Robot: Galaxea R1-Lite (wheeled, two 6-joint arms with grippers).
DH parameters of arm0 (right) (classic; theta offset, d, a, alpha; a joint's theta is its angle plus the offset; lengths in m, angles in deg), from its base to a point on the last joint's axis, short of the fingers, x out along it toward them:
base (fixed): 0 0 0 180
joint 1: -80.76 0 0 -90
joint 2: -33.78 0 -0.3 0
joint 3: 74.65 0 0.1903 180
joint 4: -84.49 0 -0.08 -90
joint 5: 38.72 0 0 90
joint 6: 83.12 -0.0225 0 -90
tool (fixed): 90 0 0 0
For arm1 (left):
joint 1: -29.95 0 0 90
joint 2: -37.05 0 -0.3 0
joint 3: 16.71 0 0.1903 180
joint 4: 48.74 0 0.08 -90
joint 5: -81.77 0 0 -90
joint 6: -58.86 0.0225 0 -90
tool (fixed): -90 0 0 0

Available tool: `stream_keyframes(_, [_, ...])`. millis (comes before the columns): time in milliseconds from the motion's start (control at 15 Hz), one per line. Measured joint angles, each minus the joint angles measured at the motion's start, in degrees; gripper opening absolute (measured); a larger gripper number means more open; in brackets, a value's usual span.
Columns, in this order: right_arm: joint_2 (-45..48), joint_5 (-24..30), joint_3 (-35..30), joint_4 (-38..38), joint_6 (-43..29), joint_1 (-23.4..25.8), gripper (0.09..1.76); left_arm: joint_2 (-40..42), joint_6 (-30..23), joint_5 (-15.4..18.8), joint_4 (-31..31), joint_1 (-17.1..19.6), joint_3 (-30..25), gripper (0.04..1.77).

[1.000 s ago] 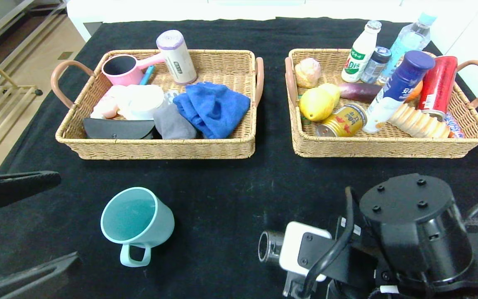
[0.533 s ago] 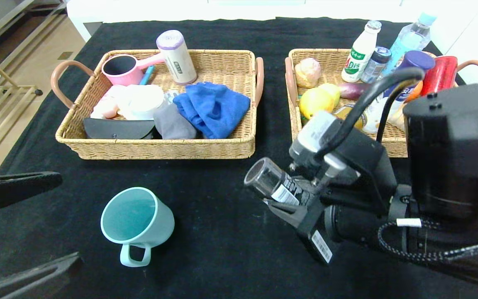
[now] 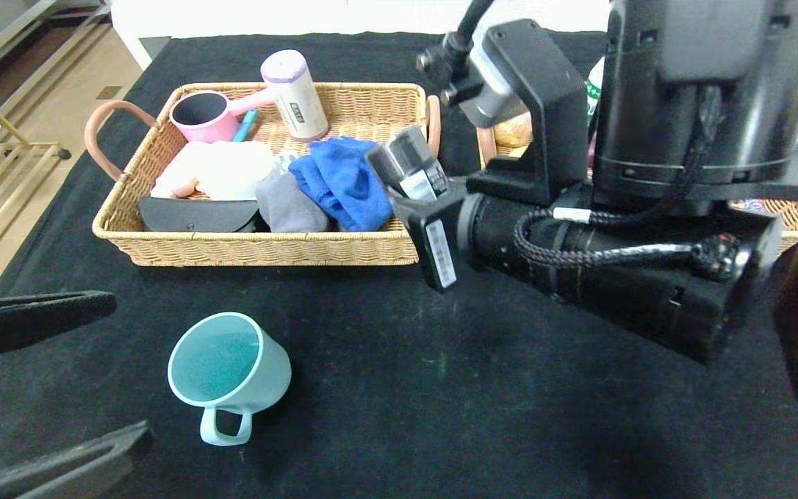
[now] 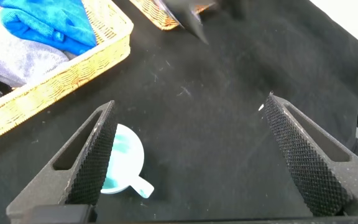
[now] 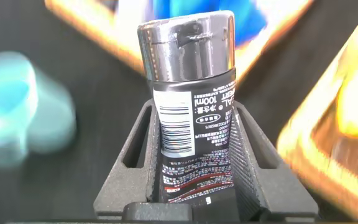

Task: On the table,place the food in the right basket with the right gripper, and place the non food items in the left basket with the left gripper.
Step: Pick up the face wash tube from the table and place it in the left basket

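A black cloth covers the desk (image 3: 385, 388). At its far side stand two wicker baskets. The left basket (image 3: 260, 246) holds a pink scoop (image 3: 205, 114), a pale cylinder with a lilac cap (image 3: 295, 93), a blue cloth (image 3: 343, 177), a grey cloth (image 3: 288, 204), some white and pink things and a dark flat case (image 3: 194, 216). The right basket (image 3: 790, 211) is almost wholly hidden behind the right arm; only a strip of its rim and a corner show.

On the near left of the desk a teal mug (image 3: 229, 371) stands upright, its mouth facing up, its handle toward the robot. Nothing touches it.

The right gripper (image 5: 191, 155) is raised above the desk, in the head view in front of the gap between the two baskets and overlapping the right end of the left basket. Its jaws are clamped on a small dark bottle (image 3: 409, 165), one pad on each side of the lower body. The bottle is cylindrical, glossy dark grey to black, with a shiny cap end pointing away from the gripper; a white label with a barcode and small print wraps its middle, and a red stripe shows low on it.

The left gripper (image 4: 191, 155) hangs low at the near left, its fingers (image 4: 303, 152) spread wide and holding nothing, with the mug below and between them in its wrist view.
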Motion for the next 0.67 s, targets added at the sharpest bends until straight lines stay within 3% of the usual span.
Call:
stream_keyframes(267, [-6.96, -3.56, 4.67, -14.93, 4.56, -0.11, 0.72, -0.02, 0.02, -0.09, -0.04, 0.0, 0.0, 1.72])
stream_keyframes(667, [-13.58, -6.67, 9.92, -16.84, 7.08, -0.16, 0.71, -0.05, 0.02, -0.17, -0.06, 0.0, 0.13, 1.72])
